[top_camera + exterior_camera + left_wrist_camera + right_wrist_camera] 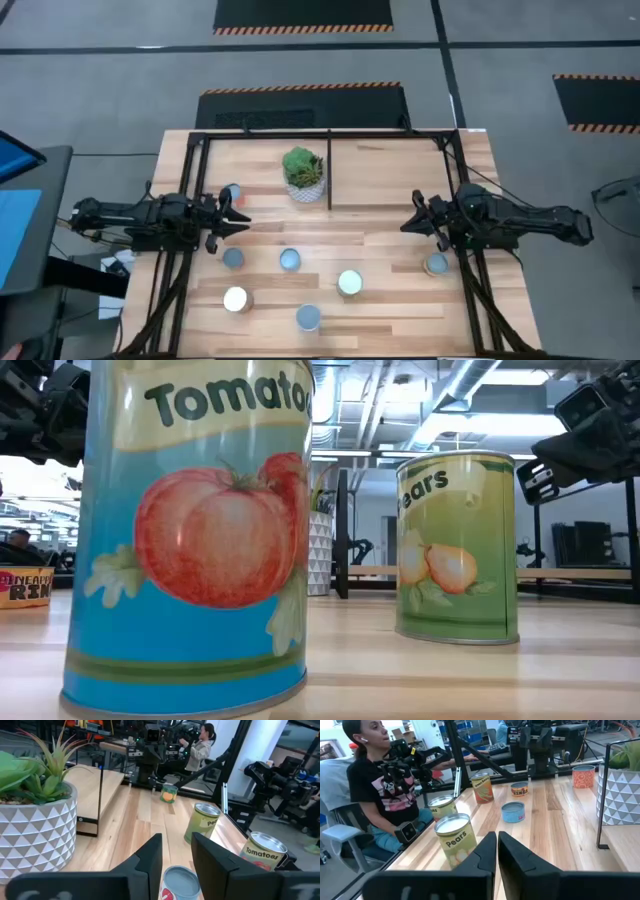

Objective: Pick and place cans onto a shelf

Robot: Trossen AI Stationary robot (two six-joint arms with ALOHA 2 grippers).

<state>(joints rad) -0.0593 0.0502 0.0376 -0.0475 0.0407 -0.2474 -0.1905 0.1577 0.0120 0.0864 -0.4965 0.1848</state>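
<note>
Several cans stand upright on the wooden table: one by the left gripper [232, 192], two short tins [233, 258] [290, 260], a Pears can [349, 282], a Tomatoes can [308, 318], a pale-topped can [236, 298] and an orange-labelled can [436, 265]. The shelf [330, 135] spans the far right part, with its left-end bar beside the plant. My left gripper [238, 215] is open and empty above the table's left side. A pale-blue-topped tin [180, 882] shows below its fingers. My right gripper [415, 215] is shut and empty on the right.
A green succulent in a white patterned pot [304, 176] stands on the table left of the shelf. Black frame legs run down both table sides [470, 290]. A seated person [380, 785] is beyond the table's near edge, and another [200, 745] beyond its right end.
</note>
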